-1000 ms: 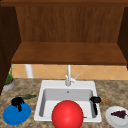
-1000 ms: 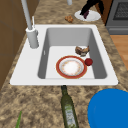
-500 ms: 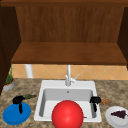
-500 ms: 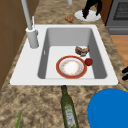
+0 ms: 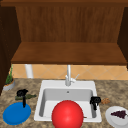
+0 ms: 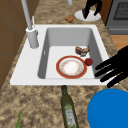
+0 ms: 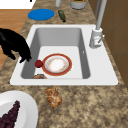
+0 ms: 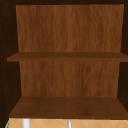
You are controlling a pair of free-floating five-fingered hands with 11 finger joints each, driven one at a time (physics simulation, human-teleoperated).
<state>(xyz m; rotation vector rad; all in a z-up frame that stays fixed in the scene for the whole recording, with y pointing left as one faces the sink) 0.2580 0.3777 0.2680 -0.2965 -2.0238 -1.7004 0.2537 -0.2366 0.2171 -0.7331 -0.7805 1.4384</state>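
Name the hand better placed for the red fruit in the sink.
Likely right: right hand hangs at the sink rim by the red fruit; left hand is over the blue plate.

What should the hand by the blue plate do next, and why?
Probably a small move of the left hand away from the blue plate, rightward toward the sink. It hangs just above the plate, beside the green bottle, with its fingers straight and holding nothing. The right hand hovers at the right rim of the sink.

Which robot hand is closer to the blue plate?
The left robot hand hovers right above the blue plate; the right robot hand is across the sink, at its right rim.
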